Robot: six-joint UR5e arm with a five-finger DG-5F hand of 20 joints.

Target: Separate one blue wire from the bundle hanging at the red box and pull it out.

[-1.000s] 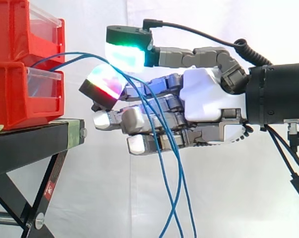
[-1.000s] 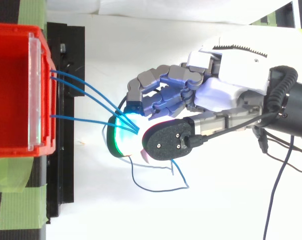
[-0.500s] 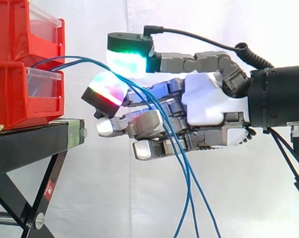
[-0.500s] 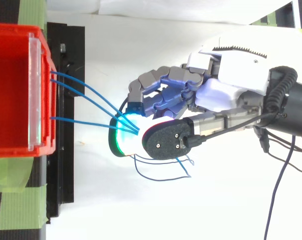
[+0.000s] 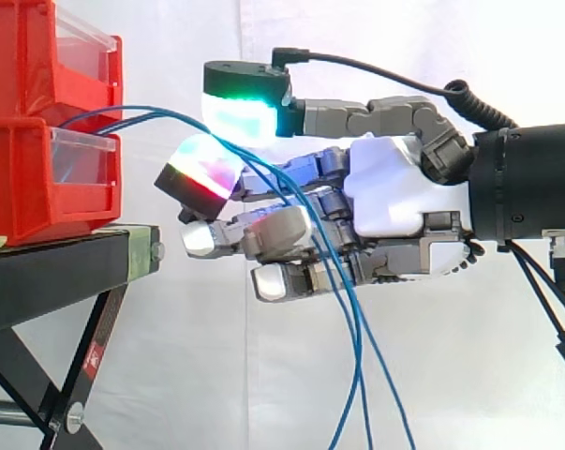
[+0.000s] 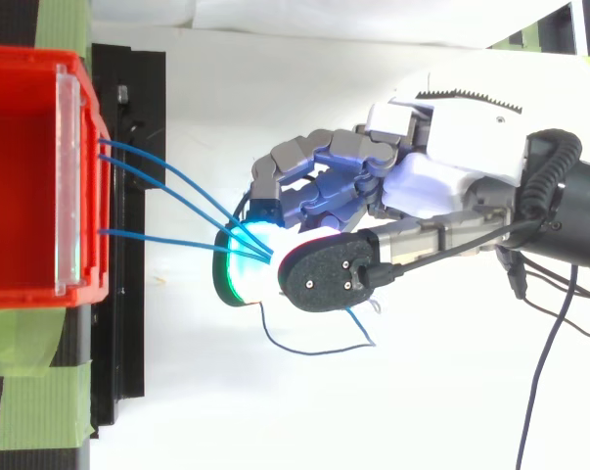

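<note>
- The white-and-grey robot hand (image 5: 394,192) is held level just in front of the stacked red plastic box (image 5: 38,178) on the black bench (image 5: 57,267), so that the wires can be reached close to where they leave it.
- The three thin blue wires (image 6: 167,238) are seen to converge between the green-glowing thumb pad (image 5: 240,112) and a curled finger's pad (image 5: 200,173). The hand is judged closed on them, with none yet singled out.
- Beyond the pinch they are draped over the fingers and hang slack, slender, glossy and flexible.
</note>
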